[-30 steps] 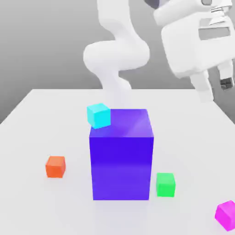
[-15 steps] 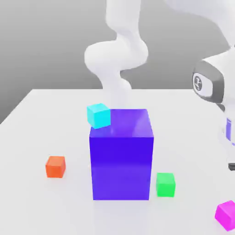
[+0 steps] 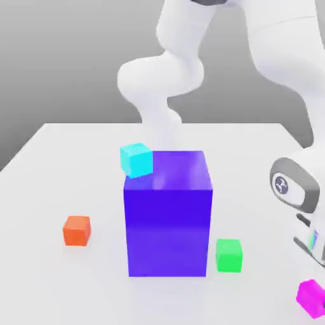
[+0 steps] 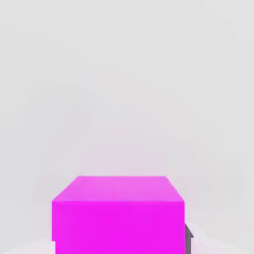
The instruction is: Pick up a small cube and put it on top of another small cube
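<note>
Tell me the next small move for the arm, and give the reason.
Probably closing the fingers on the small glossy magenta cube, then lifting it. In the hand view that cube sits close and roughly centred; in the exterior view it rests on the white table near the exterior view's right edge, directly under the lowered white arm. It looks not yet lifted.

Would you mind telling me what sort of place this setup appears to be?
Most likely a simulated tabletop test bench, not a real room: a plain white table against a featureless grey backdrop, flat-coloured blocks such as the big blue-violet cube and the small magenta cube, and a smooth white robot arm.
</note>
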